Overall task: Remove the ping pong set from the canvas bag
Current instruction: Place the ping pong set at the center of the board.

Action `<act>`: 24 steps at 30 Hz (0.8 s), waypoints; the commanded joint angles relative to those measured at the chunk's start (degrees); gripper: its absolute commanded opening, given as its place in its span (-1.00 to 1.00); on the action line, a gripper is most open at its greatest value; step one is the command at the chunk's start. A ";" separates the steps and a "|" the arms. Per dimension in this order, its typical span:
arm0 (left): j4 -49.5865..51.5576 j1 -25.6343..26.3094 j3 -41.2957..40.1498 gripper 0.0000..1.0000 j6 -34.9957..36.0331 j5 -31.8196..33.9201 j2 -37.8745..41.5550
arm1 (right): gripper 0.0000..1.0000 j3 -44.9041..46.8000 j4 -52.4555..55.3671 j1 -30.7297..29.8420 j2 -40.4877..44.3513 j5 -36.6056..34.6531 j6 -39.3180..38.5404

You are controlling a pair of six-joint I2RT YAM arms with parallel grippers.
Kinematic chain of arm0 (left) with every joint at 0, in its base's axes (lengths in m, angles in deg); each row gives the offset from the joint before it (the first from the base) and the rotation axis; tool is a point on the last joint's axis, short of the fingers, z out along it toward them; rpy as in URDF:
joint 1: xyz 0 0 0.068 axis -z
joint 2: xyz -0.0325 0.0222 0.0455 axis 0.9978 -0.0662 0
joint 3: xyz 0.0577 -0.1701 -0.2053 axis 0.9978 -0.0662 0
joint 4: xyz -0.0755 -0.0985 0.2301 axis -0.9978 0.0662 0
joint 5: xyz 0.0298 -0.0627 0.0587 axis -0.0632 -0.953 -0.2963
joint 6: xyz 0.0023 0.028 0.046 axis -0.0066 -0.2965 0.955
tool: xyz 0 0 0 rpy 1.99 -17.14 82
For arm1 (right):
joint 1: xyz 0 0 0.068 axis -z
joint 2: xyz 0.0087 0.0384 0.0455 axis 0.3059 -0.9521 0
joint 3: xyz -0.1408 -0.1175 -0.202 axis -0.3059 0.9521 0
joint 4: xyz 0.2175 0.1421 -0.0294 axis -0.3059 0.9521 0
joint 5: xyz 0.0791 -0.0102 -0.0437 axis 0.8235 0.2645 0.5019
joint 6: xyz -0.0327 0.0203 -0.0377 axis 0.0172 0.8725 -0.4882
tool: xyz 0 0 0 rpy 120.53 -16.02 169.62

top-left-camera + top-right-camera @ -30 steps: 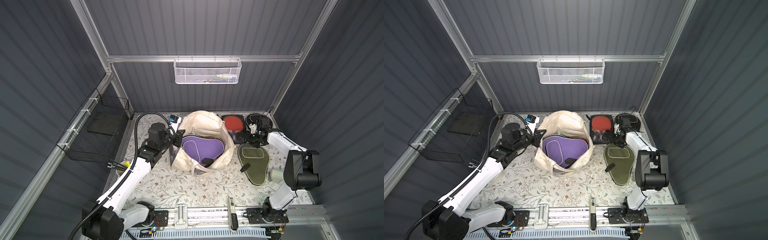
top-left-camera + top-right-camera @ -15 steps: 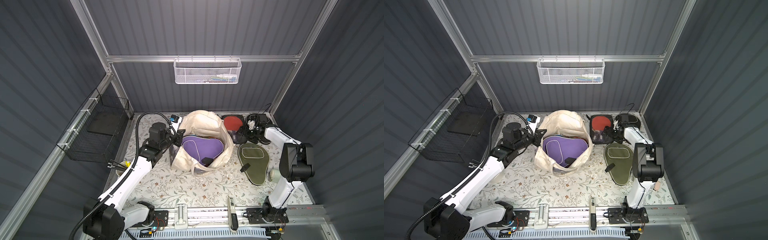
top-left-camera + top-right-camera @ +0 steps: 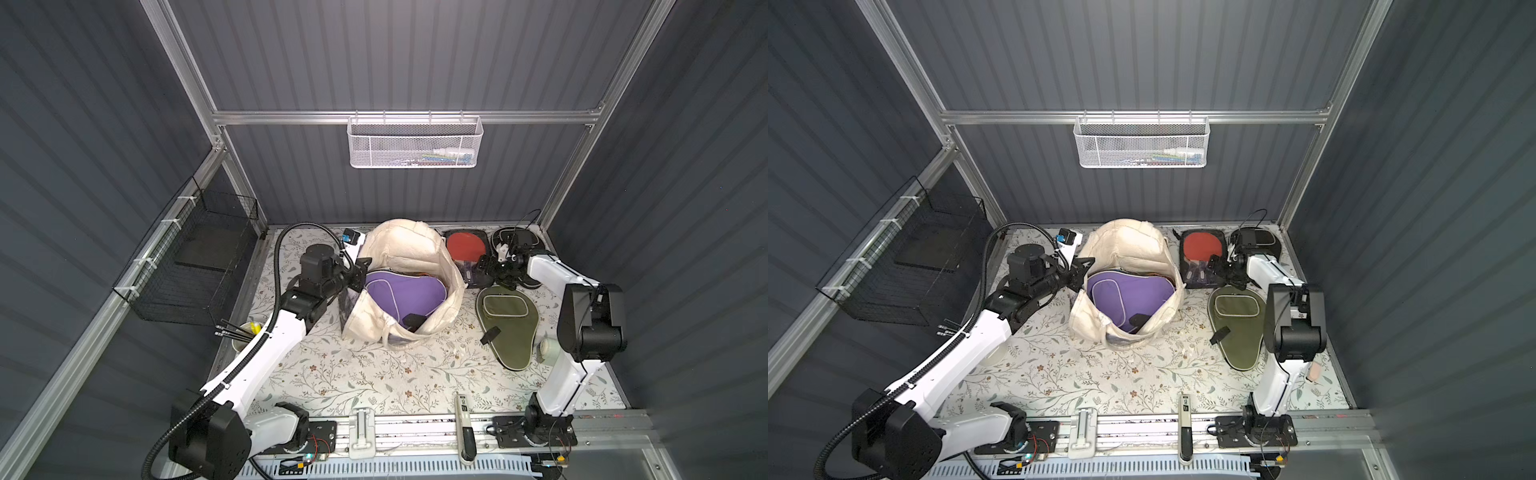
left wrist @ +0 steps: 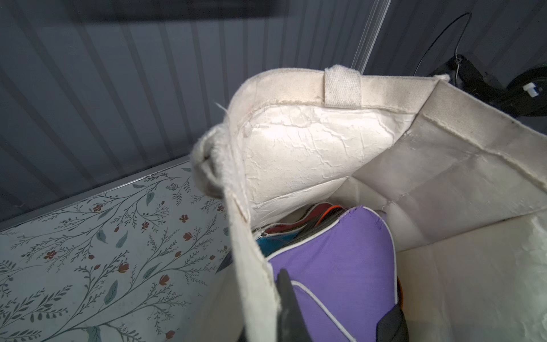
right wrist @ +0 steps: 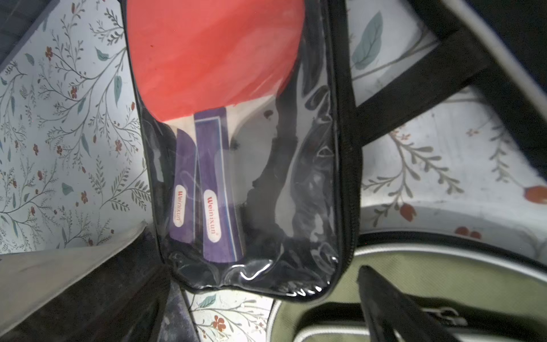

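Note:
The cream canvas bag (image 3: 415, 249) stands open at mid-table, seen in both top views. A purple paddle case (image 3: 399, 291) lies on top inside it. My left gripper (image 3: 360, 272) is shut on the bag's left rim. In the left wrist view the rim (image 4: 251, 281) is pinched beside a dark finger (image 4: 288, 302), with the purple case (image 4: 340, 266) just past it. My right gripper (image 3: 484, 270) hangs open over the near end of a clear pack holding red paddles (image 5: 236, 148). An olive case (image 3: 505, 324) and a black case (image 3: 519, 241) lie on the table to the right.
A black wire basket (image 3: 195, 266) hangs on the left wall and a white mesh basket (image 3: 415, 141) on the back wall. A cup of brushes (image 3: 243, 332) stands near the left arm and a pale cup (image 3: 548, 349) by the right arm.
My right gripper has hardly moved by the near end of the red-paddle pack, staying open. The left gripper keeps its hold on the bag rim.

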 commanded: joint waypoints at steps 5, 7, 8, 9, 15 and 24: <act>-1.96 0.18 1.77 -1.00 1.61 -0.75 0.01 | 0.98 -2.13 0.32 -1.04 -2.75 0.83 0.33; -1.70 0.18 1.76 -1.00 1.70 -0.48 0.14 | 0.98 -3.66 0.72 -1.52 -3.75 0.85 0.41; -1.68 0.14 1.66 -1.00 1.78 -0.53 0.14 | 0.98 -4.20 0.79 -1.63 -4.11 0.84 0.38; -1.60 0.18 1.60 -1.00 1.73 -0.52 0.18 | 0.98 -4.72 0.79 -1.79 -4.52 0.92 0.57; -1.36 0.18 1.79 -1.00 2.19 -0.23 0.26 | 0.98 -5.97 1.03 -1.74 -5.10 0.28 0.56; -0.23 0.18 2.30 -1.00 2.29 -0.72 1.56 | 0.98 -3.24 8.43 -1.64 6.91 -7.38 -4.46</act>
